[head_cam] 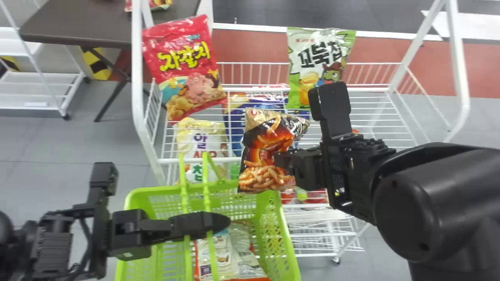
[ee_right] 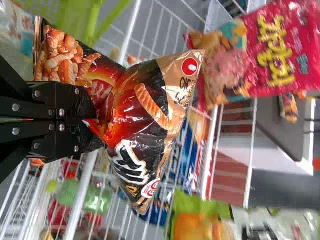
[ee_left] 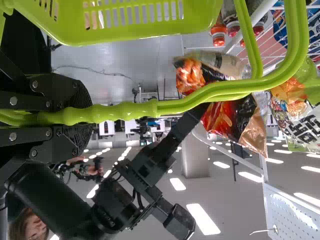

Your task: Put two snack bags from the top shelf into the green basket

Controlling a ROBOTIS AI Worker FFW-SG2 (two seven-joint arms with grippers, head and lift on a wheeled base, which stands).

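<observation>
The handles of the green basket [head_cam: 134, 197] are gripped by the left hand [head_cam: 218, 223], its fingers closed around them. An orange-and-black snack bag [head_cam: 265, 144] is pinched by its side in the closed right hand [head_cam: 282, 160] — the bag is held roughly upright, its lower end seen against the basket's far rim, toward the right. Whether the rim is touched cannot be told. Inside the basket, some packets [head_cam: 220, 255] are contained. At the white wire rack [head_cam: 137, 89], a red snack bag [head_cam: 181, 58] is placed on the left and a green-and-white one [head_cam: 312, 56] on the right; a cream-coloured bag [head_cam: 200, 136] and a blue bag [head_cam: 234, 128] can be seen between them, nearer the basket.
</observation>
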